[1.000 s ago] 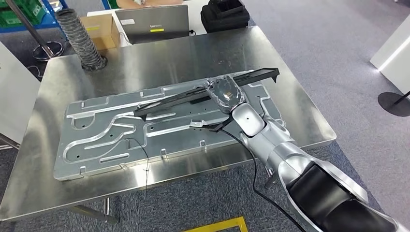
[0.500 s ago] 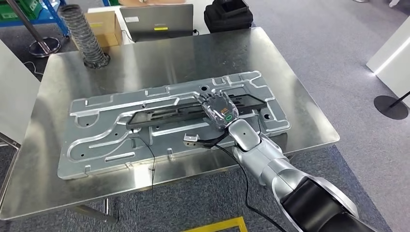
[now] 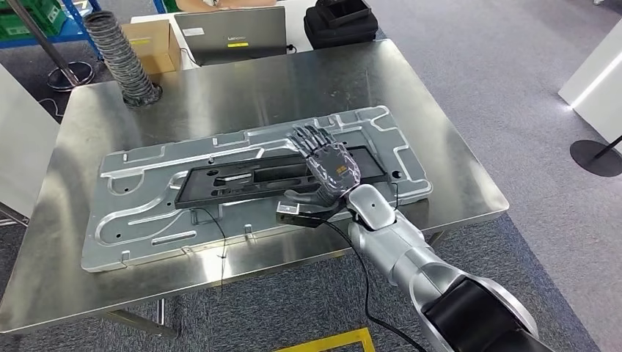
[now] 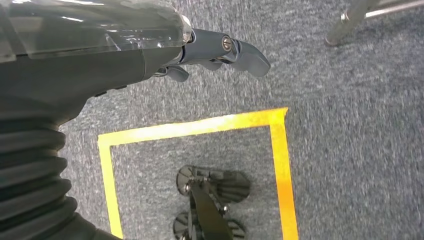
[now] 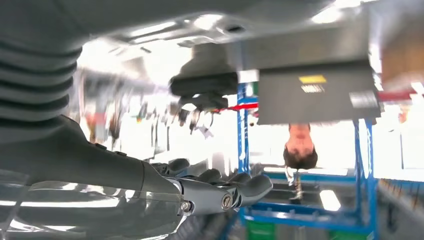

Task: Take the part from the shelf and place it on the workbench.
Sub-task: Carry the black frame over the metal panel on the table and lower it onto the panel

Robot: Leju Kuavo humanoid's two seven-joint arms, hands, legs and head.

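The long black part [image 3: 242, 178] lies flat along the grooved aluminium plate [image 3: 147, 213] on the steel workbench [image 3: 220, 88]. My right hand [image 3: 330, 163] hovers over the part's right end with its fingers spread and nothing in them; its thumb points toward the part's left end. In the right wrist view the same hand [image 5: 215, 192] shows straight fingers with nothing held. My left hand [image 4: 200, 50] hangs over the grey carpet, loose and holding nothing.
A laptop [image 3: 231, 33], a black bag [image 3: 341, 22], a cardboard box [image 3: 154, 44] and a ribbed hose [image 3: 121, 59] stand along the bench's far side. A thin black cable [image 3: 220, 242] hangs over the near edge. Yellow tape [image 4: 200, 127] marks the floor.
The part was tilted up in my right hand; it came down flat onto the plate. The hand let go and its fingers opened out.
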